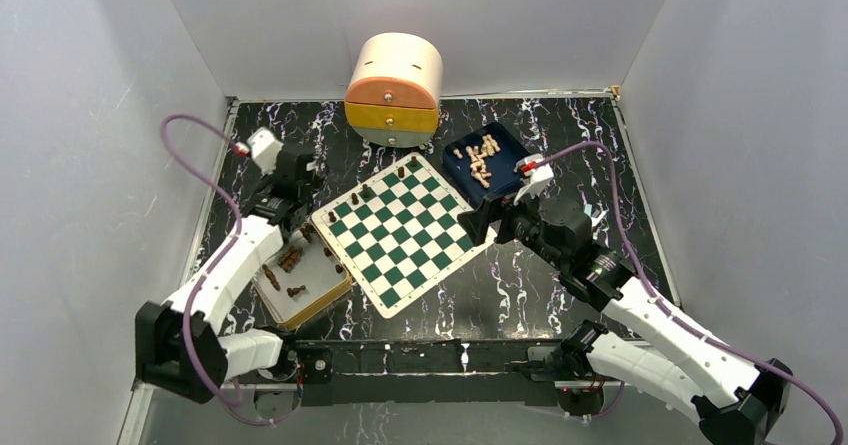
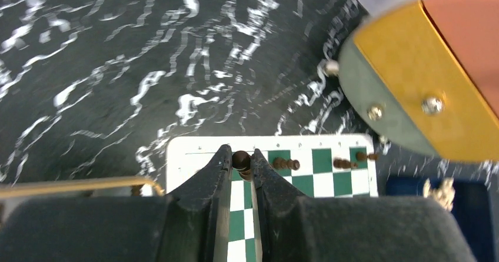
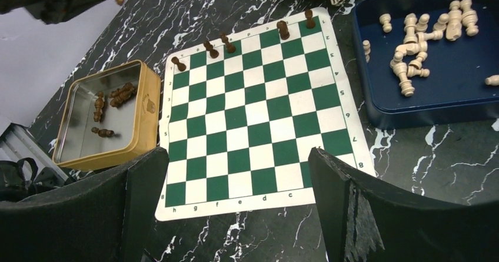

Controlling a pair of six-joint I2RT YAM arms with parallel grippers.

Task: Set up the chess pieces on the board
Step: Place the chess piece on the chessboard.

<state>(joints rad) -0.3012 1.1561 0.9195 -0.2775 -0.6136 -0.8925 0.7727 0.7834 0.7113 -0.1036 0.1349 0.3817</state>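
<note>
The top camera looks down from above and behind my arm bases and takes in the whole black marbled table (image 1: 520, 275). My left wrist camera hangs very near one edge of the flat green-and-white chessboard (image 2: 312, 182). My right wrist camera looks from farther back and sees the full board, which all three views share.

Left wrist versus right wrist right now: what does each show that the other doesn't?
Left wrist only: a close look at the left gripper shut on a dark piece in the air off to the side of the board, plus the drawer box and its yellow front. Right wrist only: the whole board, the loose dark pieces lying in the gold tin, and the right gripper open. Both: the standing dark pieces along the board's far edge, and the blue tray of pale pieces.
</note>
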